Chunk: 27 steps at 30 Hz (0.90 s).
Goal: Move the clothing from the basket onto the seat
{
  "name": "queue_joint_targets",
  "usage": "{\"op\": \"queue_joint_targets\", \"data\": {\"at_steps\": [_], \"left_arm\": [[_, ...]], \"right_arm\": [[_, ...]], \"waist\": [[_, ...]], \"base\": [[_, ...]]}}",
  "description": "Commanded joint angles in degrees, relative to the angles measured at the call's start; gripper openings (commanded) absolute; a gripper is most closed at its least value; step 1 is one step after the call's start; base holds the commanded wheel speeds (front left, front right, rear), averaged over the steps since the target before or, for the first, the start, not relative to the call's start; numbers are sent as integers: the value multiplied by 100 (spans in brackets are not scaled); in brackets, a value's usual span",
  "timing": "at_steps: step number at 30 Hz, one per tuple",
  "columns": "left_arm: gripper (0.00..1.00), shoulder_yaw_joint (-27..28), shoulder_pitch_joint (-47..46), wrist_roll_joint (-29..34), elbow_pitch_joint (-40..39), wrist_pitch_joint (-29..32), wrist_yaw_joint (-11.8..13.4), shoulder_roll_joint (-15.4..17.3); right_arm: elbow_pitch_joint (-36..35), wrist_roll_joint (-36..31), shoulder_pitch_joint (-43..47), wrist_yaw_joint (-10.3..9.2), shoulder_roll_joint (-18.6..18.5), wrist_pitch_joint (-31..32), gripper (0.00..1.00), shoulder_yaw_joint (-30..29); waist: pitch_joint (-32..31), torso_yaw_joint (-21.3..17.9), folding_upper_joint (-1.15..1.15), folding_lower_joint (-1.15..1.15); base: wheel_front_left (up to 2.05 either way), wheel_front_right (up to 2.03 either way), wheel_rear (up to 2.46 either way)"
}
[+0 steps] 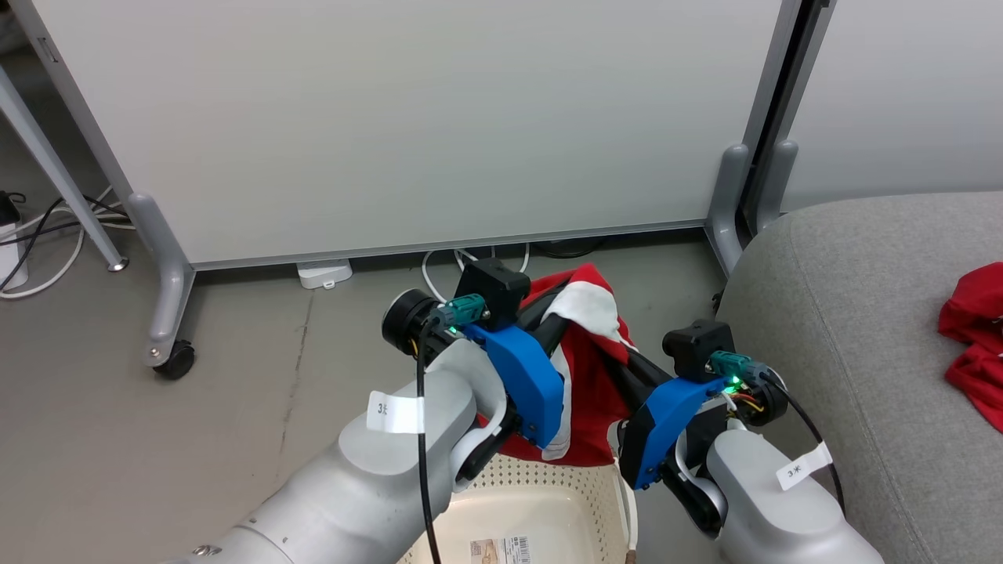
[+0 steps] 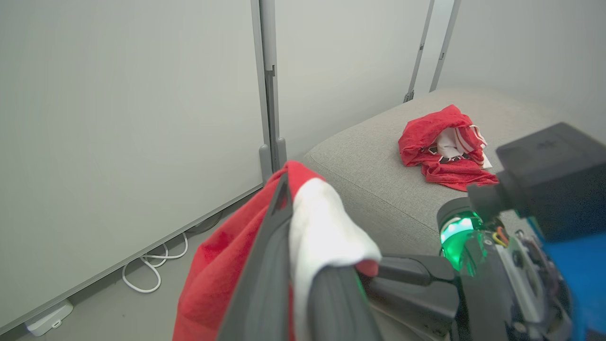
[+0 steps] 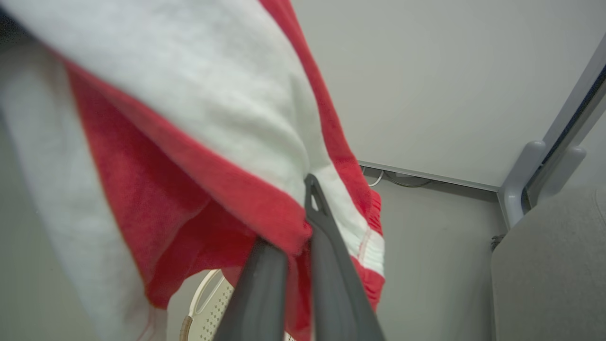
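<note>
Left gripper (image 2: 286, 189), right gripper (image 3: 307, 208) pinch clothing (image 1: 588, 376) over basket (image 1: 548, 478); partition (image 1: 392, 117) behind, seat (image 1: 846, 313) right.

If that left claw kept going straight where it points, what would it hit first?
Likely the grey post of the white partition beyond the held garment; depth is unclear.

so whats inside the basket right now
The basket floor shows bare pale plastic and a printed label. The red garment hangs over its far end and the left forearm covers its left side, so what lies there cannot be seen.
</note>
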Motion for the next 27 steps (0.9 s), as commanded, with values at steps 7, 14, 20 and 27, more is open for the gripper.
{"op": "queue_joint_targets", "data": {"at_steps": [7, 14, 20, 27], "left_arm": [[100, -99, -21, -109, 15, 58, -10, 0], [100, -156, 5, -154, 57, 24, -22, 0], [100, -109, 167, -101, 47, -79, 17, 7], [100, 157, 654, 134, -377, -168, 156, 223]], "right_arm": [[121, 117, -168, 1, 9, -96, 0, 56], [223, 205, -239, 1, 9, -172, 0, 73], [300, 240, -266, 1, 9, -232, 0, 41], [395, 182, -274, 1, 9, -287, 0, -98]], "waist": [[2, 11, 0, 0], [-1, 28, 0, 0], [-1, 11, 0, 0], [3, 17, 0, 0]], "base": [[0, 0, 0], [0, 0, 0], [0, 0, 0], [0, 0, 0]]}}
